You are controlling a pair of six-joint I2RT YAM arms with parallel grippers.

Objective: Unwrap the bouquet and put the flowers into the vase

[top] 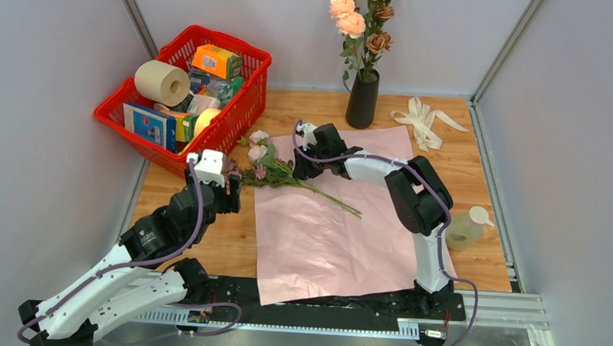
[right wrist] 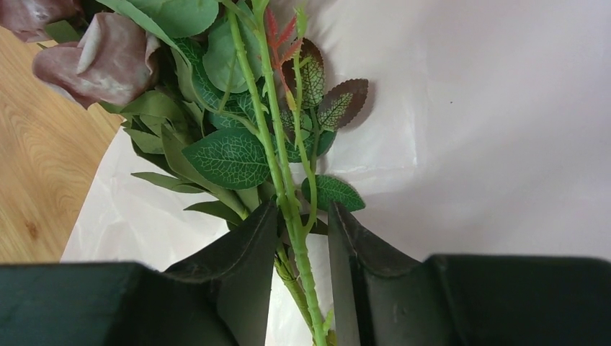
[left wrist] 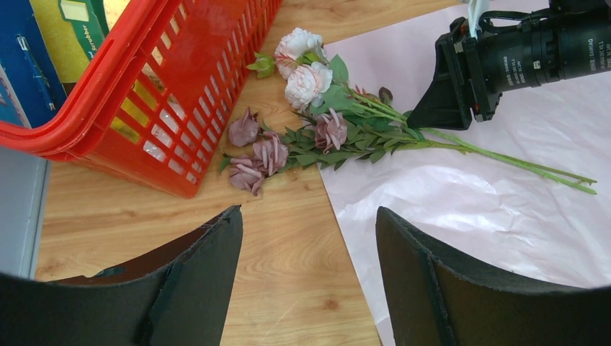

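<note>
Narrowed about the thin green stems of the flowers: the right gripper, one finger against them, a sliver of pink paper showing on the other side. Not yet pinched, by the look of it. Spread wide and holding nothing: the left gripper, hanging over bare wood beside the paper's edge.

Flowers lying flat, with the stems between the right fingers and trailing back behind them. Leaves just ahead of the fingertips, mauve and pale pink heads farther ahead, off the paper and on the wood. From the left gripper, ahead and a little to the right, heads near the red basket. Well beyond the right gripper, at the far edge of the table, the vase, upright, already carrying several peach and brown roses.

Handling, as a judgement:
- **Weight and feel:** light and probably springy rather than stiff. Slick, thin stems, apt to roll or slip sideways between flat pads.
- **Heads:** soft and easily crushed, so not for grabbing.
- **Where to grip:** best on the bare stems just below the lowest leaves, all gathered in one pinch, with the long tails left free for threading into the narrow mouth.
- **Risks:** one stem escaping the pinch, or leaves snagging the roses in the vase.
</note>
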